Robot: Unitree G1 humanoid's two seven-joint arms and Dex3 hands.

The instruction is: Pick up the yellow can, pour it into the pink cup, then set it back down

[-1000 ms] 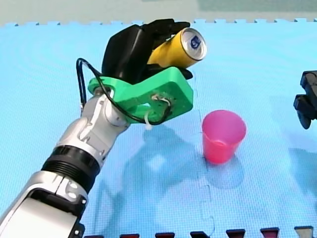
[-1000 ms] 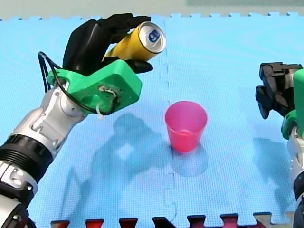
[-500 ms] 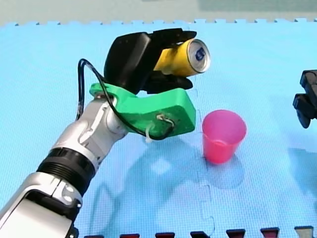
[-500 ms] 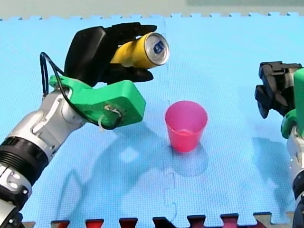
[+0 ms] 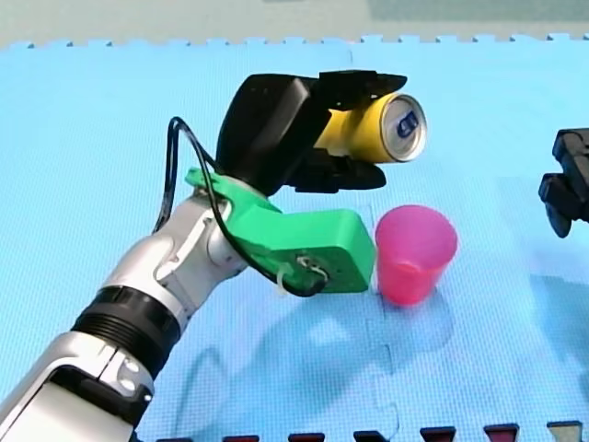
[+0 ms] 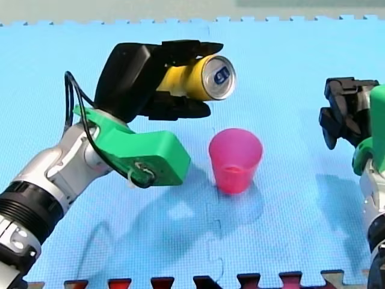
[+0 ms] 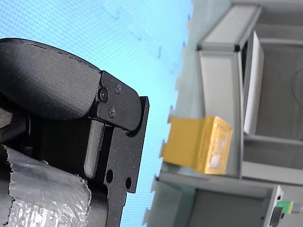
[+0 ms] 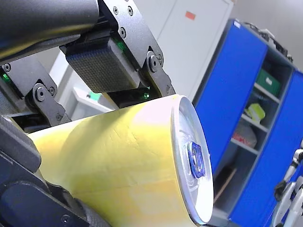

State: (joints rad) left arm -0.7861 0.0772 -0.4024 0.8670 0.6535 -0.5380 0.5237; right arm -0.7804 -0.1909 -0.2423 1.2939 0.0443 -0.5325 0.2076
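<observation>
My left hand (image 5: 345,129) is shut on the yellow can (image 5: 382,129), which lies nearly on its side in the air with its silver top facing right. The can's top hangs just above and slightly left of the pink cup (image 5: 415,253), which stands upright on the blue mat. In the second wrist view the yellow can (image 8: 123,165) sits close up between black fingers (image 8: 102,64), its lid and blue tab showing. My right hand (image 6: 346,117) hovers at the right edge, away from the cup, with nothing in it.
The blue foam mat (image 5: 479,120) covers the whole work surface, with open room behind and to the right of the cup. A green wrist bracket (image 5: 308,244) on my left arm sits close to the cup's left side. The first wrist view shows a yellow box (image 7: 201,144) on grey shelving.
My left arm has carried the can to the right, toward the cup, and tipped it flatter. The green bracket has moved beside the cup. The right hand has stayed put.
</observation>
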